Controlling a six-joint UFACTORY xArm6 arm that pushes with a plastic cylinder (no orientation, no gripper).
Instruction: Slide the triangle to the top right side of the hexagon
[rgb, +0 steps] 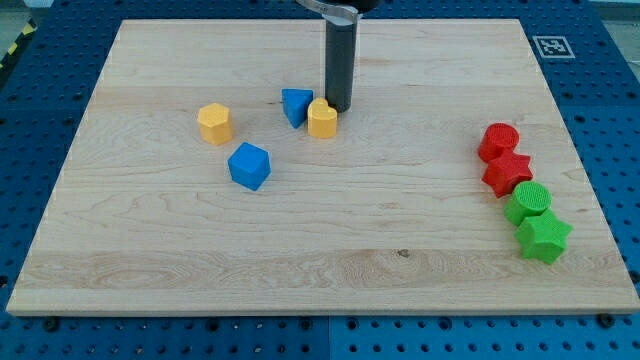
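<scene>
The wooden tabletop (320, 270) fills most of the view and lies on a blue perforated base (610, 60); a small black-and-white marker (549, 46) sits at its top right corner.

There is no hand on this arm, so nothing is open, shut or held: the arm ends in a straight dark rod (338, 65) that comes down from the view's top, and my tip (338, 108) rests on the tabletop just to the view's upper right of a yellow block, touching or nearly touching it.

Taking that rounded yellow block (321, 118) as the landmark: the blue triangle (296, 106), the task's block, stands just to its left and slightly above, touching it or very nearly so. The blue cube (249, 166) lies below and to the left of it, apart. The yellow hexagon (214, 124) lies well to its left, at about the same height, also left of the triangle and above-left of the cube.

Far to the right of the landmark, near the tabletop's right edge, four blocks run in a close column: a red cylinder (498, 141) at the top, a red star (508, 173) under it, then a green cylinder (527, 203), and a green star (543, 238) lowest.
</scene>
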